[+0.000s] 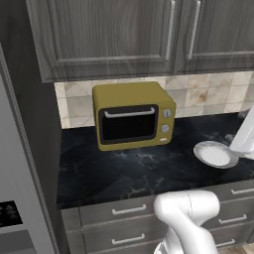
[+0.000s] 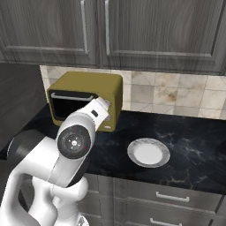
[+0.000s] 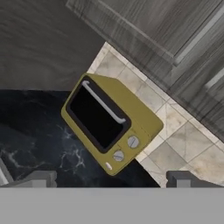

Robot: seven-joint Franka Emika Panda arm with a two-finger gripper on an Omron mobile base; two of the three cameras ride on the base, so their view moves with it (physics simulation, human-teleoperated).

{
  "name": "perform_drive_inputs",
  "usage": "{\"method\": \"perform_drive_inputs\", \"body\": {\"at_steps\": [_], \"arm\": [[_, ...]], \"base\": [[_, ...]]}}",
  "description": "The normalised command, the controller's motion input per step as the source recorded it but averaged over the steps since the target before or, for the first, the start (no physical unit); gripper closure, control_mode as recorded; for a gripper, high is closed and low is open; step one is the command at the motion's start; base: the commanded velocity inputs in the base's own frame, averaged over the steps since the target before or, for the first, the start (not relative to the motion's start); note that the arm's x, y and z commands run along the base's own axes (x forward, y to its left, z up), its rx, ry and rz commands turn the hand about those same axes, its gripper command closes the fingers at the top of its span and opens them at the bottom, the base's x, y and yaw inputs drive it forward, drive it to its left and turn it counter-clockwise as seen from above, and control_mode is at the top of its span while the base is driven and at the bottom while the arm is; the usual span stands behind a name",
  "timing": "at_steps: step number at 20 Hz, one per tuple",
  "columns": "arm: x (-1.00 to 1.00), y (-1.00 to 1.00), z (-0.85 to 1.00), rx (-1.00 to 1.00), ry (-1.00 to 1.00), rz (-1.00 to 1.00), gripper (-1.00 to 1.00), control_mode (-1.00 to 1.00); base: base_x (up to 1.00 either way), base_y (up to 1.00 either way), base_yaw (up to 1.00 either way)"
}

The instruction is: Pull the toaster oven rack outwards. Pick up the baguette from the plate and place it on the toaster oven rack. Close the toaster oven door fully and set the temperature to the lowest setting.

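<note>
The mustard-yellow toaster oven [image 1: 131,121] [image 2: 84,99] [image 3: 109,122] stands on the black counter against the tiled wall. Its toaster oven door [image 1: 129,124] [image 3: 97,116] is shut, with the silver handle [image 3: 103,103] along its top edge. The dark glass hides the toaster oven rack. Two silver knobs [image 3: 133,141] sit on the right panel. The white plate [image 1: 216,154] [image 2: 148,153] lies right of the oven and looks bare; the baguette is out of view. My gripper [image 3: 111,180] hangs open, back from the oven and facing its front, with nothing between its fingers.
Dark wood wall cabinets [image 1: 114,34] hang low over the oven. A tall dark panel [image 1: 30,124] bounds the counter on the left. Drawers [image 1: 129,211] run under the counter's front edge. Bare counter [image 1: 134,168] lies in front of the oven.
</note>
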Motion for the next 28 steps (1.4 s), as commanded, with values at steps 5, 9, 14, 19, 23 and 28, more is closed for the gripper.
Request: {"method": "perform_drive_inputs", "body": {"at_steps": [5, 9, 14, 19, 23, 28], "arm": [[0.0, 0.32, -0.34, 0.1, -0.09, -0.09, -1.0, -1.0], [0.06, 0.4, -0.31, 0.07, -0.13, -0.09, -1.0, -1.0], [0.11, 0.24, -0.33, 0.09, -0.11, -0.05, -1.0, -1.0], [0.19, 0.17, -0.36, 0.11, -0.13, -0.03, -1.0, -1.0], [0.18, 0.18, -0.39, 0.1, -0.14, -0.04, -1.0, -1.0], [0.12, 0.29, -0.45, 0.05, -0.15, -0.07, -1.0, -1.0]], "base": [[0.0, 0.0, 0.0], [0.0, 0.0, 0.0], [0.0, 0.0, 0.0], [0.0, 0.0, 0.0], [0.0, 0.0, 0.0], [0.0, 0.0, 0.0]]}}
